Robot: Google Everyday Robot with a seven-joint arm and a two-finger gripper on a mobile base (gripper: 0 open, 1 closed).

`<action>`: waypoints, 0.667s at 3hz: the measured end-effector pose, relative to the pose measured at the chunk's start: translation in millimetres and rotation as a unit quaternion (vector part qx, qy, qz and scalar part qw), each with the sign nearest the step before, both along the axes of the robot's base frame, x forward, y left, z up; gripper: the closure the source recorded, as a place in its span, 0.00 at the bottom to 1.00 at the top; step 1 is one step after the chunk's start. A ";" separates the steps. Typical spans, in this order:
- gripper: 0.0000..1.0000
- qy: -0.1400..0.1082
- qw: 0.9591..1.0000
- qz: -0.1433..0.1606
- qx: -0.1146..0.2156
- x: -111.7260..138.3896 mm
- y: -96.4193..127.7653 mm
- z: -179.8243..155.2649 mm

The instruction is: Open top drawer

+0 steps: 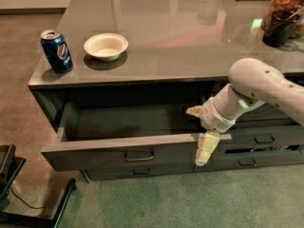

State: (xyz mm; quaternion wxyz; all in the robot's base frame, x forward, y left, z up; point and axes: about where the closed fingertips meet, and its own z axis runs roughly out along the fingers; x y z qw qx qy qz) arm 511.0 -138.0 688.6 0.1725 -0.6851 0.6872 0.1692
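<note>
The top drawer (95, 153) is a wide dark grey-green drawer under the counter's left part. It stands pulled out, and its inside (128, 120) looks empty. Its loop handle (139, 156) is at the middle of the front. My gripper (195, 137) is at the right end of the drawer front and straddles its top edge. One cream finger (194, 110) points into the drawer and the other finger (206, 148) hangs down in front of the panel. The fingers are spread apart. My white arm (256, 87) reaches in from the right.
On the grey counter (180, 37) stand a blue Pepsi can (56, 50), a cream bowl (106, 45) and a dark cup (279, 27). A shallower drawer (135, 171) sits below, and more drawers (263, 139) are at the right. A black stand (14, 184) is on the floor at the left.
</note>
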 end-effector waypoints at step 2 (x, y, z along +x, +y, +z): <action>0.00 -0.133 0.988 -0.046 -0.057 -23.5 -22.3 88.9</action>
